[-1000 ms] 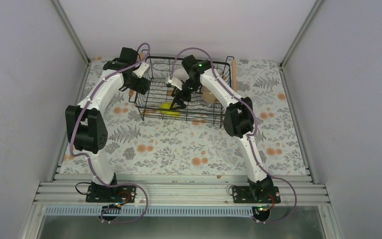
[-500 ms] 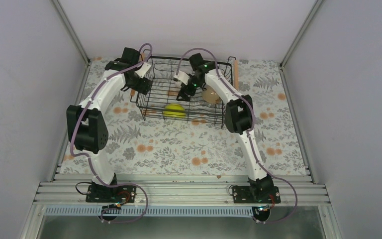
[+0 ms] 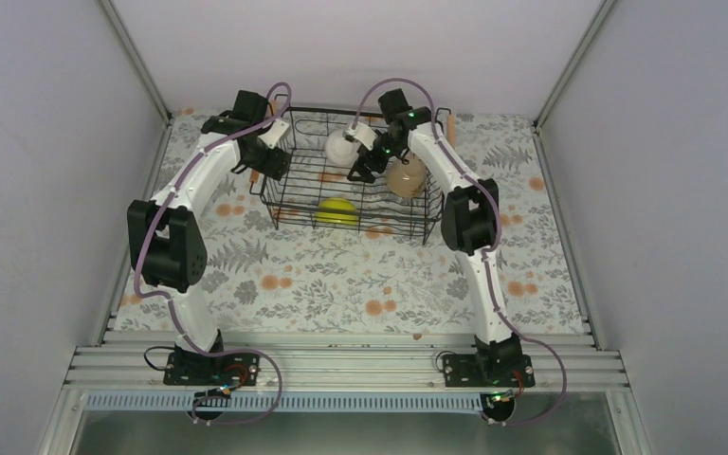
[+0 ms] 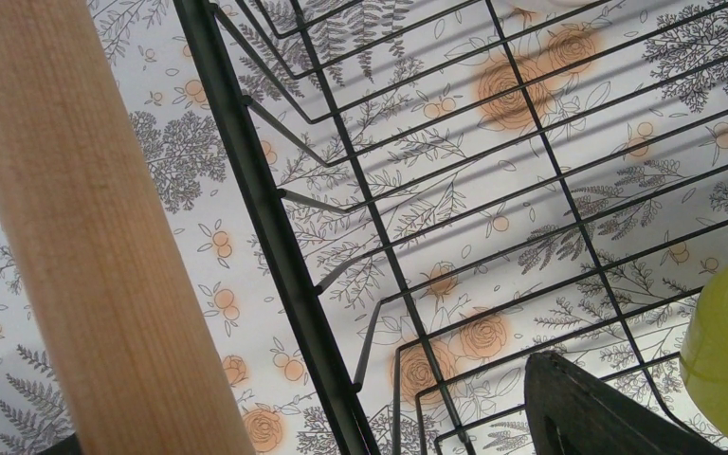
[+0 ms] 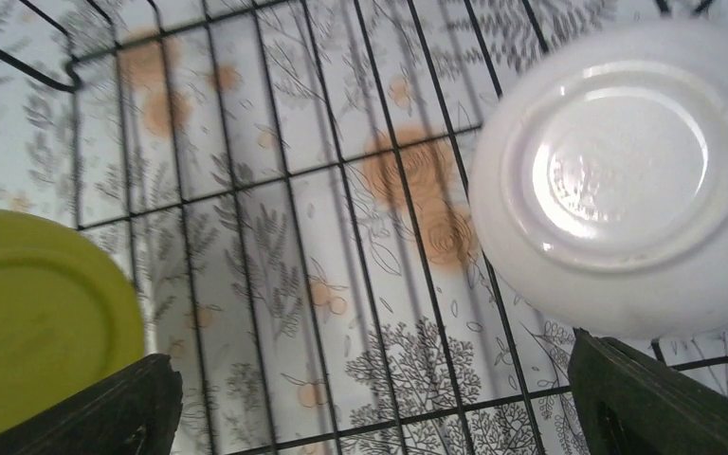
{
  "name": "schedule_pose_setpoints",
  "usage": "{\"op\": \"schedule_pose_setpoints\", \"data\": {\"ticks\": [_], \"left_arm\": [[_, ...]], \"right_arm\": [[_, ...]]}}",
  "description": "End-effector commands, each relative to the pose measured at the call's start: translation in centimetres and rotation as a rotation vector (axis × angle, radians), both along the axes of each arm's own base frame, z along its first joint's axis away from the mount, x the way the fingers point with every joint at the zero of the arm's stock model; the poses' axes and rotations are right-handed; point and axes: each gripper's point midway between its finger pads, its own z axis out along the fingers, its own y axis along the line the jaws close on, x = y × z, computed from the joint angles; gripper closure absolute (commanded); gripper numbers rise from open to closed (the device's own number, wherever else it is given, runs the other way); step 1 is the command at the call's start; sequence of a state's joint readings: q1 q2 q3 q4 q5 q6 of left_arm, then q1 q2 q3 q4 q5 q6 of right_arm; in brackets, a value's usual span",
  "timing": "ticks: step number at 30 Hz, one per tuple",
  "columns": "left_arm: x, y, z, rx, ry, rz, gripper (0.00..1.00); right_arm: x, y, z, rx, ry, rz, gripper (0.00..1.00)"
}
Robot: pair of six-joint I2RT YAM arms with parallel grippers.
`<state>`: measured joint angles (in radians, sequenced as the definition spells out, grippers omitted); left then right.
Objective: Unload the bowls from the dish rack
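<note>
The right gripper [image 5: 374, 379] hangs inside the dish rack [image 3: 272, 201] with its jaws spread wide and nothing between them. One finger [image 5: 104, 412] shows over the yellow-green bowl [image 5: 38, 322]. The other is just beside the white bowl [image 5: 626, 180], which is turned so its foot ring faces the wrist camera. From above, the white bowl sits toward the rack's far side. The yellow-green one lies against the near wall. A tan bowl [image 3: 406, 177] rests in the right part, just beside the right wrist.

The left gripper [image 3: 263, 163] is at the rack's left end. Its jaws stand apart around the wooden handle [image 4: 95, 237]. The one finger [image 4: 588, 412] I can see well is clear of the rod and sits over the rack's wire floor, so there is no grip on it. The edge of the yellow-green bowl shows near that finger.

The rack itself stands at the middle of the tabletop's far edge, on the floral cloth [image 3: 341, 280]. Its second wooden handle [image 3: 447, 128] is on the right side. Both arms arch in toward it from the near edge.
</note>
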<state>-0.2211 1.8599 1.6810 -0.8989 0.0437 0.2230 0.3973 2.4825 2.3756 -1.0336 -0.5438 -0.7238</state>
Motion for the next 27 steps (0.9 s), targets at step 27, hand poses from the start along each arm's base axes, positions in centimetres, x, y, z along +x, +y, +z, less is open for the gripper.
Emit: {"op": "schedule_pose_setpoints", "data": {"ticks": [27], "left_arm": [[-1.8,-0.9,4.0,-0.007,-0.076,-0.054,0.21]], "right_arm": [[-6.7,2.9,3.3,0.027,0.09,0.181,0.0]]}}
